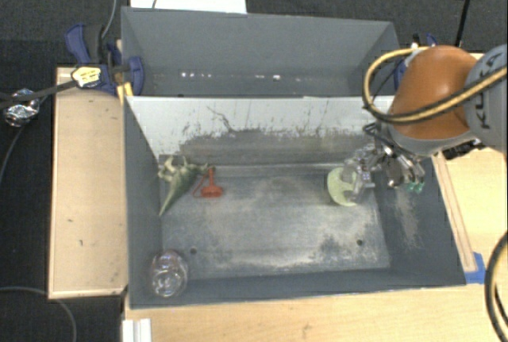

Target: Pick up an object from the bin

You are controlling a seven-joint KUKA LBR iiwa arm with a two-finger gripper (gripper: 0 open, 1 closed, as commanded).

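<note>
Four things in grey bin (278, 241), tool (367, 174) at pale-green disc (341, 188)

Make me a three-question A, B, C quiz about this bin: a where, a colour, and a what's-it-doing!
1. Where is the clear round thing? A) near-left corner of the grey metal bin B) far-right corner C) middle
2. The round thing beside the hand is: A) blue B) pale green C) black
3. The small red funnel-shaped thing is: A) in the hand B) outside the bin C) lying on its floor
Answers: 1A, it sits where left and near walls meet; 2B, it looks pale green; 3C, it rests far from the hand.
</note>
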